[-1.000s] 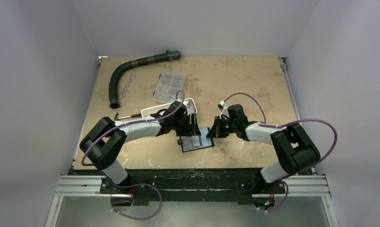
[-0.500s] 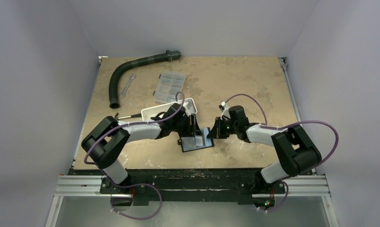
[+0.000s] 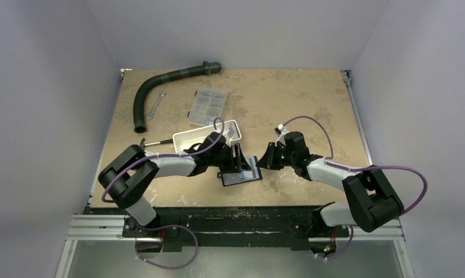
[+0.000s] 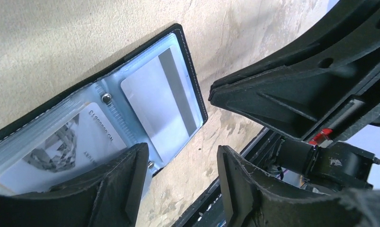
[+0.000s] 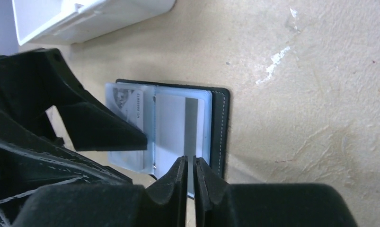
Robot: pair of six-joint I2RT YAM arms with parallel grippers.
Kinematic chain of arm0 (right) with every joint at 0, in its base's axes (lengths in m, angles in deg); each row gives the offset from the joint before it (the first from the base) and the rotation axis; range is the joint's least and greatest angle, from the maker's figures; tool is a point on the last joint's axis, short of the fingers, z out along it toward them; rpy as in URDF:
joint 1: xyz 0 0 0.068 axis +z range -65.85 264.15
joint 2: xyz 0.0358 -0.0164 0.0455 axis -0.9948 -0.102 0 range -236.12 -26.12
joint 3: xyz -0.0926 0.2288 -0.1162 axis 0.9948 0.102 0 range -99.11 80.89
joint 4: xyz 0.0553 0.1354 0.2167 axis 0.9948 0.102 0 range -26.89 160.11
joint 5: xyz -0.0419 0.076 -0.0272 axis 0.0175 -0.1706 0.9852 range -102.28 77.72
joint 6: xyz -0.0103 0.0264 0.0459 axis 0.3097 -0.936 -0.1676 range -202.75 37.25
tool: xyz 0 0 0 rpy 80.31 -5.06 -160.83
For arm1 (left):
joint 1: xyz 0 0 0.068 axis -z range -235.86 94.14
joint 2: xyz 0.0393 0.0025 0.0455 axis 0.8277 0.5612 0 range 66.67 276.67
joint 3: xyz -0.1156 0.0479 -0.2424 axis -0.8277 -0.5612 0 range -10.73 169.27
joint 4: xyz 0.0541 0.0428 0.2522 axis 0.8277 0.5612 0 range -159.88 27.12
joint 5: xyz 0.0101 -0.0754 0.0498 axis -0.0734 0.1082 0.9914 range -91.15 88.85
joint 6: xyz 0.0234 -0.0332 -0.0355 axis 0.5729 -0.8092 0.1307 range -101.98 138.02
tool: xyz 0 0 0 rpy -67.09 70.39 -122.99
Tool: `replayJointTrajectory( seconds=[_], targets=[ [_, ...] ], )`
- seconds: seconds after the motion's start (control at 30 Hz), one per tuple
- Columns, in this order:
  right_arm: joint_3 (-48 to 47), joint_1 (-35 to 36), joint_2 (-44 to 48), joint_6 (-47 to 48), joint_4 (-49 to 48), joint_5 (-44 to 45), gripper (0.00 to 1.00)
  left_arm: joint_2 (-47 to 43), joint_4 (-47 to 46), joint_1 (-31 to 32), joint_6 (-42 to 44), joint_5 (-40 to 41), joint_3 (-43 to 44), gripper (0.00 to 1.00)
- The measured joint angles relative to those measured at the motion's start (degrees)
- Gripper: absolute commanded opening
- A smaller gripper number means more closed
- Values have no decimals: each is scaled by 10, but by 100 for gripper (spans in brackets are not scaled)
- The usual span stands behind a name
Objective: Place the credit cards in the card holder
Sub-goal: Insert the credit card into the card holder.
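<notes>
The black card holder point(image 3: 249, 176) lies open on the table, pale blue inside. A silvery credit card point(image 4: 150, 99) with a grey stripe sits in its right pocket, also in the right wrist view point(image 5: 171, 127). A printed pale card point(image 4: 50, 146) sits in the left pocket. My left gripper point(image 3: 237, 160) is open, and its left finger point(image 4: 83, 189) rests over the holder's left half. My right gripper point(image 3: 264, 163) is shut with a hairline gap and its tips point(image 5: 190, 163) are at the near edge of the right pocket. No orange-yellow card shows.
A white tray point(image 3: 204, 136) stands just behind the left gripper. Farther back are a clear compartment box point(image 3: 207, 107), a curved black hose point(image 3: 160, 87) and a wrench point(image 3: 156, 105). A small tool point(image 3: 154, 141) lies left of the tray.
The right arm has swung a little to the right and its gripper has shifted slightly. The left gripper has edged further over the holder. The holder stays open in place.
</notes>
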Motion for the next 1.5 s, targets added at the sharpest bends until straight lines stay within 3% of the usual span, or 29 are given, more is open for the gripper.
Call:
replayJointTrajectory(
  seconds=[0.27, 0.73, 1.0, 1.27, 1.5],
  targets=[
    [0, 0, -31, 9, 11, 1, 26, -15, 91, 1, 49, 28, 37, 60],
    [0, 0, -14, 9, 28, 7, 42, 53, 65, 26, 56, 16, 81, 61],
    [-1, 0, 19, 9, 57, 40, 61, -43, 192, 32, 111, 82, 83, 66],
    [0, 0, 15, 7, 62, 44, 64, -110, 254, 29, 147, 125, 71, 38],
    [2, 0, -21, -5, 3, 3, 63, -110, 277, 29, 147, 156, 6, 25]
  ],
)
